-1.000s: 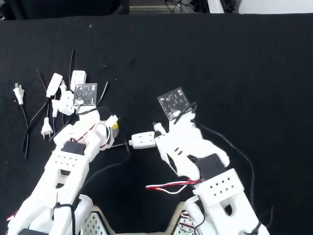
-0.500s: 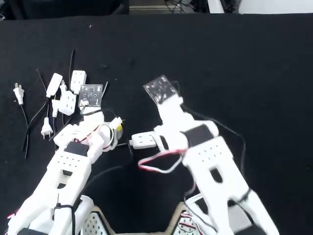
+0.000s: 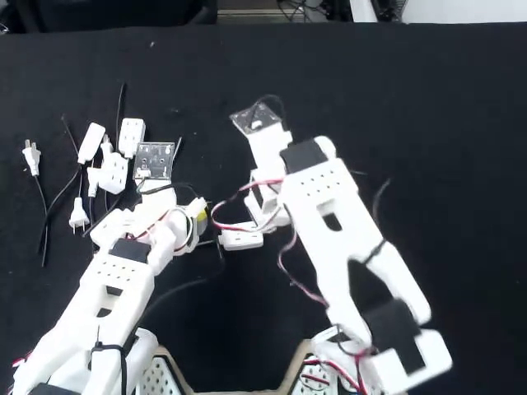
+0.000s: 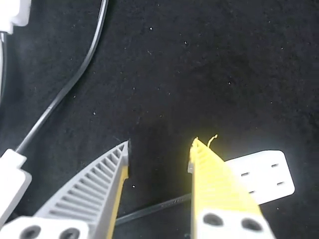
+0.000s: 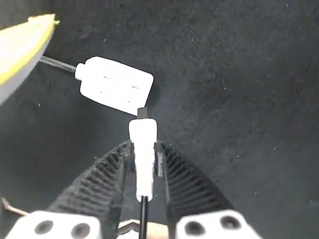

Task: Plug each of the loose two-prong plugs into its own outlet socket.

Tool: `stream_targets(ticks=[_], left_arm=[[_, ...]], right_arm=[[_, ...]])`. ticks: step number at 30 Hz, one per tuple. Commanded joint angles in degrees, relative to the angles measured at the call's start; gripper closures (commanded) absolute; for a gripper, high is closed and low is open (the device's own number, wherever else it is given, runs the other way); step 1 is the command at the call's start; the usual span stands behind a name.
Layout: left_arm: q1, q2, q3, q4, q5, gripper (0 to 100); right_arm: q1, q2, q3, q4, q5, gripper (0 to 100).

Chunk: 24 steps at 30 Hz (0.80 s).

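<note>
Within the last second my right arm has reared up. It lay low beside the white rectangular socket block and now stands steeply over it, its wrist swung toward the far side of the black cloth-covered table. The block itself has barely shifted.

My right pincer is clenched around a small white two-prong plug, whose thin cord trails back between the fingers. The dark prongs point at the socket block and meet its near rim, touching or just short of it, I cannot tell which. They are not in the slots, which face up toward my wrist camera.

My left pincer has not moved. It stands released, with one grey finger and one yellow, straddling the block's thin black cable without gripping it. The block lies just beside the yellow finger.

I judge that the lift has brought the plug from a sideways approach to one from above, which those upward slots demand. What remains for this pair is to carry the prongs inward from the rim onto a slot pair and press down. The block is light and unpinned, so it may skate away unless my left pincer closes on its cable.

Several more loose white plugs and socket blocks lie clustered well apart at the table's left, still unpaired.
</note>
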Motion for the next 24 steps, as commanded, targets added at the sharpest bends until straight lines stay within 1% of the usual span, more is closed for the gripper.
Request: stream_targets(ticks=[1, 7, 15, 24], left_arm=[[0.1, -0.4, -0.6, -0.4, 0.6, 80], [0.1, -0.4, -0.6, -0.4, 0.6, 80], [0.1, -0.4, -0.6, -0.4, 0.6, 80], [0.1, -0.4, -0.6, -0.4, 0.6, 80]], right_arm=[[0.6, 2.6, -5.8, 2.6, -2.1, 98.6], [0.6, 8.0, -10.2, 6.2, -6.1, 98.6], [0.6, 12.7, -13.0, 6.4, -10.4, 98.6], [0.6, 14.1, -13.0, 7.4, -10.5, 98.4]])
